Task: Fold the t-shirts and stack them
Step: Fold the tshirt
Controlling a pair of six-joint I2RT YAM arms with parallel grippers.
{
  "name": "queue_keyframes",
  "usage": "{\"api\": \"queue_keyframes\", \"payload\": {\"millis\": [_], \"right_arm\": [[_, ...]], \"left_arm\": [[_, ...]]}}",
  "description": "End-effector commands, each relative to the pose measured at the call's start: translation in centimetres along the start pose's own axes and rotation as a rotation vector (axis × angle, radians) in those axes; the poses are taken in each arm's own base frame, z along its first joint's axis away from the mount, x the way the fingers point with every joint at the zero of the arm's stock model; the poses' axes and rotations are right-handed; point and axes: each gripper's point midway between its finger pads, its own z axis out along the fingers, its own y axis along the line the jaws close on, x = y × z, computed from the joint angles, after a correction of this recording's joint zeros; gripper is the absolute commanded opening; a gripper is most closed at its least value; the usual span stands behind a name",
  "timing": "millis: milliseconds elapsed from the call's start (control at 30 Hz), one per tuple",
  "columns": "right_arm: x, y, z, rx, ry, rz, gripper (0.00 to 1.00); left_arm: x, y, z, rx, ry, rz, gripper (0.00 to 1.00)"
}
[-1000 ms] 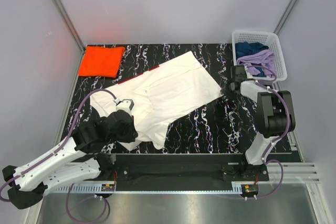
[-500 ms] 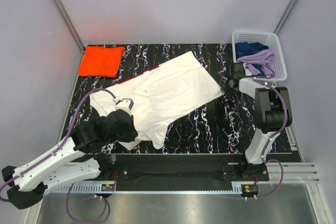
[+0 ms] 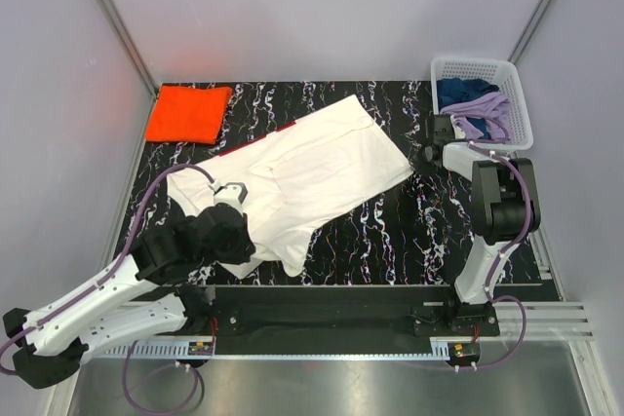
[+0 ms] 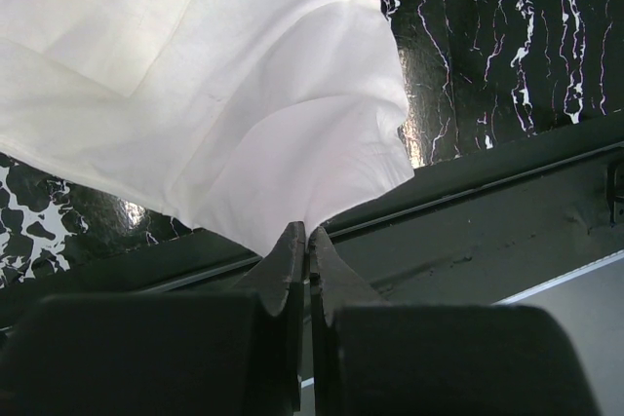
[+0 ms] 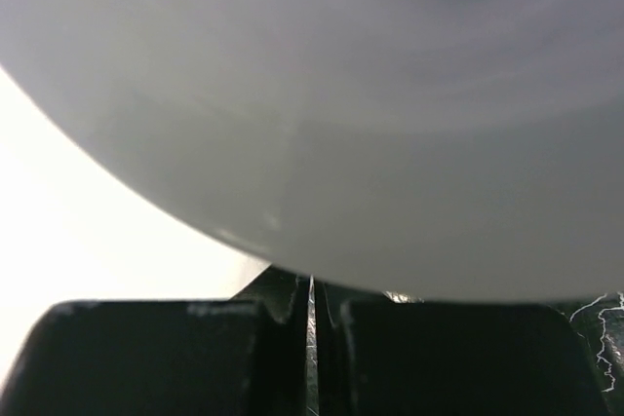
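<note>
The white t-shirt (image 3: 312, 168) lies spread diagonally across the black marbled table (image 3: 390, 231), with a red strip showing at its far edge. The orange t-shirt (image 3: 188, 112) lies folded at the back left. My left gripper (image 4: 308, 231) is shut on the white shirt's near edge (image 4: 283, 124), just above the table's front rail; from above it sits at the shirt's near left (image 3: 239, 262). My right gripper (image 5: 311, 284) is shut on the white shirt's right corner. It is down at the table top, and the white basket's rim blocks most of its wrist view.
A white basket (image 3: 515, 109) holding blue and purple cloth stands at the back right, close behind the right wrist. The black front rail (image 4: 487, 231) runs along the table's near edge. Grey walls enclose the table on three sides.
My right gripper has moved in a little toward the shirt's right corner and closed on it. The left gripper still holds the near edge and has not moved.
</note>
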Motion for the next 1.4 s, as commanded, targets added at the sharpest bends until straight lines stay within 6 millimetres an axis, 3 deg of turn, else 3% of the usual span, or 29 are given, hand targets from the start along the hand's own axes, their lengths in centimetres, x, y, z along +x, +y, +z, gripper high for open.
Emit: {"api": "queue_keyframes", "payload": {"millis": [0, 200, 367, 467, 600, 800, 933, 1200, 1367], "right_arm": [[1.1, -0.9, -1.1, 0.046, 0.042, -0.051, 0.0], [0.9, -1.4, -4.7, 0.06, 0.062, -0.084, 0.0], [0.6, -0.2, -6.4, 0.007, 0.088, -0.113, 0.0], [-0.6, 1.2, -7.1, -0.026, 0.069, -0.129, 0.0], [-1.1, 2.4, -6.5, -0.047, 0.096, -0.155, 0.0], [-2.0, 3.9, -5.8, -0.066, 0.111, -0.177, 0.0], [-2.6, 4.5, -4.9, -0.055, 0.125, -0.2, 0.0], [-3.5, 8.1, -3.5, -0.123, 0.147, -0.22, 0.0], [-4.8, 9.8, -3.0, -0.138, 0.126, -0.221, 0.0]], "left_arm": [[-2.3, -0.7, -1.7, 0.031, -0.084, -0.035, 0.0], [-3.3, -1.1, -2.5, 0.042, -0.121, -0.086, 0.0], [-5.5, -1.0, -3.2, -0.017, -0.156, -0.091, 0.0], [-6.6, -0.4, -2.5, -0.084, -0.126, -0.075, 0.0], [-8.4, 1.1, -1.7, -0.12, -0.127, -0.097, 0.0], [-10.8, 5.0, -1.0, -0.239, -0.138, -0.165, 0.0], [-12.6, 6.3, -0.9, -0.271, -0.157, -0.171, 0.0], [-17.0, 9.3, 0.1, -0.339, -0.174, -0.179, 0.0], [-19.7, 9.9, 1.3, -0.326, -0.187, -0.187, 0.0]]}}
